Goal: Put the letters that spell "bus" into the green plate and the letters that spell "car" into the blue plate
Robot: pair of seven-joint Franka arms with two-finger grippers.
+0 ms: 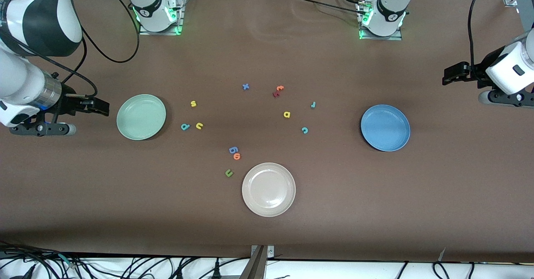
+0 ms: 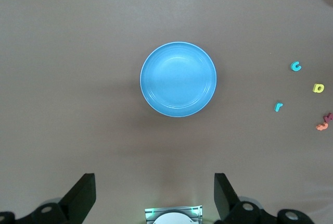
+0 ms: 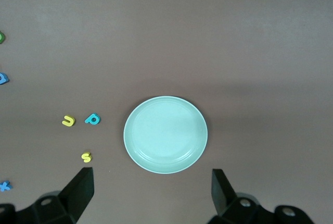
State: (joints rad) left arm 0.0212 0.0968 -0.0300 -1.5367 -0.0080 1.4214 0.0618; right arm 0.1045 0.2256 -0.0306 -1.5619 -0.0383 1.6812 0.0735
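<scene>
Both arms wait at the ends of the brown tabletop. The left gripper hangs with its fingers spread wide, holding nothing, over bare cloth at its own end; the right gripper does the same at the other end, jaws fully apart and empty.

Largest first: the round pale mint-green plate sits toward the right arm's end, the round mid-blue plate toward the left arm's end, and a round cream-white plate lies between them, nearest the front camera. All three show nothing inside.

Down to the foam letters, all loose on the cloth. Beside the green plate lie the yellow "s", teal "b" and yellow "u". Toward the blue plate lie the yellow "d", teal "c" and teal "r".

Only the front view takes in the blue "g", the green "u" and the cream-white plate whole; each wrist view shows just its own plate and neighbouring letters.
</scene>
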